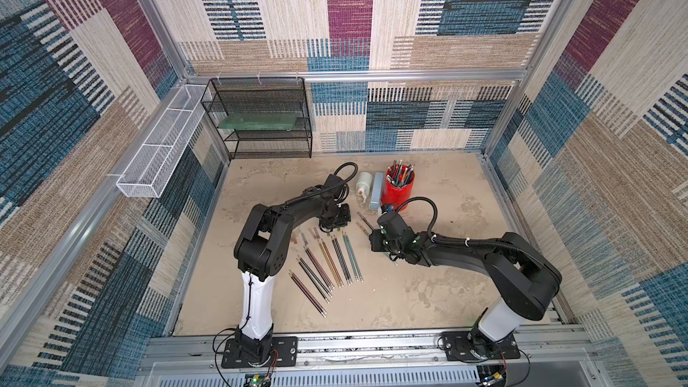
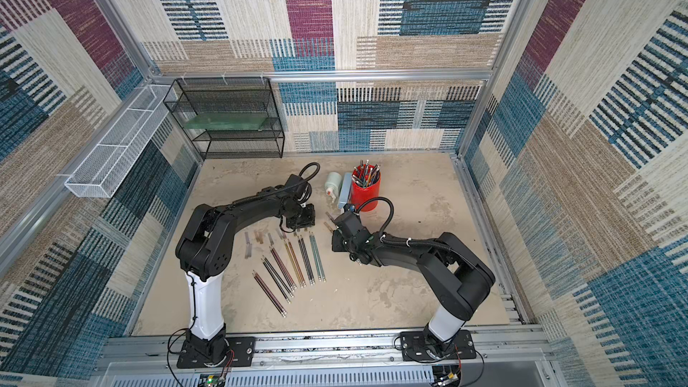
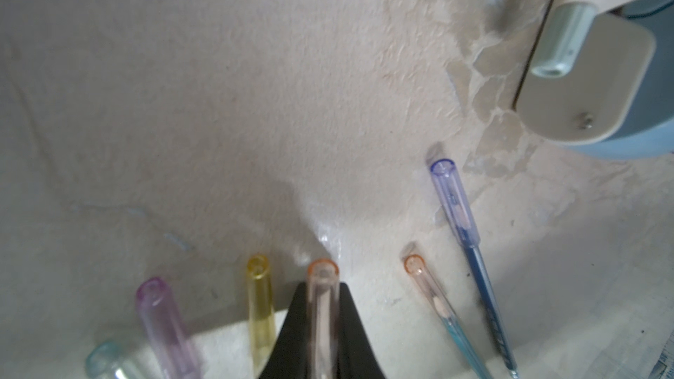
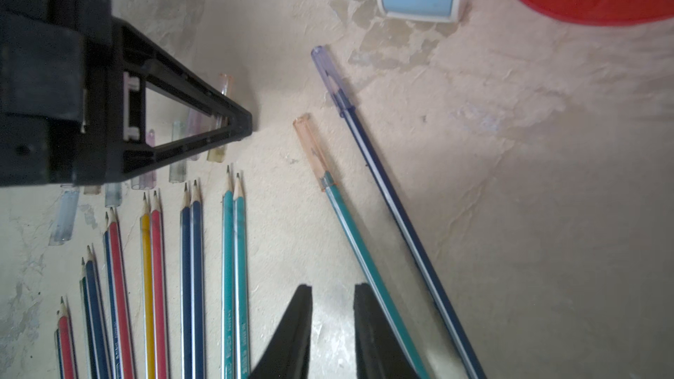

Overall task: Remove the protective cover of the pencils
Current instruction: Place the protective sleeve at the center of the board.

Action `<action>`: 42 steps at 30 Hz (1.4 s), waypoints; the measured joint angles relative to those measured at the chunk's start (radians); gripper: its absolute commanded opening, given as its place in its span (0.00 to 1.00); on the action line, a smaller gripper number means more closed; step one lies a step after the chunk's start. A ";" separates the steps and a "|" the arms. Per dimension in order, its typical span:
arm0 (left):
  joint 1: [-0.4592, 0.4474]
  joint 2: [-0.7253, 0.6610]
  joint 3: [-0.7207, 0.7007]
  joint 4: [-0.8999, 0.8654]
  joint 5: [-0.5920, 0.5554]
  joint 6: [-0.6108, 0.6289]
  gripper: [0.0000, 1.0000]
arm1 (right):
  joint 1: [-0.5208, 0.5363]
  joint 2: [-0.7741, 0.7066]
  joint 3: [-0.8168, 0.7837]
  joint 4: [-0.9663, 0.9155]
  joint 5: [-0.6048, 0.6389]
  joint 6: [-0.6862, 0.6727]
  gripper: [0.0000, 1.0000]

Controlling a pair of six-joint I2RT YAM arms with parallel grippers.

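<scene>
Table: worn beige top. Black mesh shelf stands at the back wall, with a green panel on its middle tier. White mesh basket hangs on the side wall. Red cup behind the right arm is packed with upright pens and pencils. Blue roller and white bottle lie just beside it.

Bare pencils lie fanned mid-table between the arms, points toward the back. 2 more lie apart near the right arm: teal pencil with an orange-tinted cap and navy pencil with a purple-tinted cap, both caps on.

In both top views the left wrist hides its own fingertips, so only the wrist views show the grip. Left gripper is clamped on a pale orange cap, low over the table past the pencil points. Loose caps lie there too. The left wrist view shows 1 purple and 1 yellow.

Right gripper: jaws parted with nothing between them, and the teal pencil runs just beside 1 finger.
</scene>
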 measured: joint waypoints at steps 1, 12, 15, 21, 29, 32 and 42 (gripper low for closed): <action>0.000 0.000 0.001 -0.001 0.000 0.000 0.05 | 0.000 0.003 0.000 0.000 0.000 -0.002 0.26; 0.000 0.002 0.003 -0.002 0.000 0.000 0.14 | -0.007 0.047 0.007 0.002 -0.013 -0.003 0.26; 0.000 0.002 0.003 -0.002 0.000 0.000 0.16 | -0.008 0.058 0.012 0.002 -0.015 -0.003 0.26; 0.000 0.000 0.002 -0.002 -0.002 0.000 0.19 | -0.012 0.066 0.017 0.005 -0.015 -0.006 0.26; 0.000 -0.010 -0.005 -0.010 -0.024 0.001 0.19 | -0.013 0.065 0.017 0.005 -0.016 -0.006 0.25; 0.000 -0.013 -0.008 -0.010 -0.027 0.002 0.19 | -0.015 0.065 0.017 0.004 -0.016 -0.006 0.25; 0.000 -0.038 -0.027 -0.004 -0.026 0.007 0.19 | -0.020 0.063 0.017 -0.001 -0.015 -0.011 0.25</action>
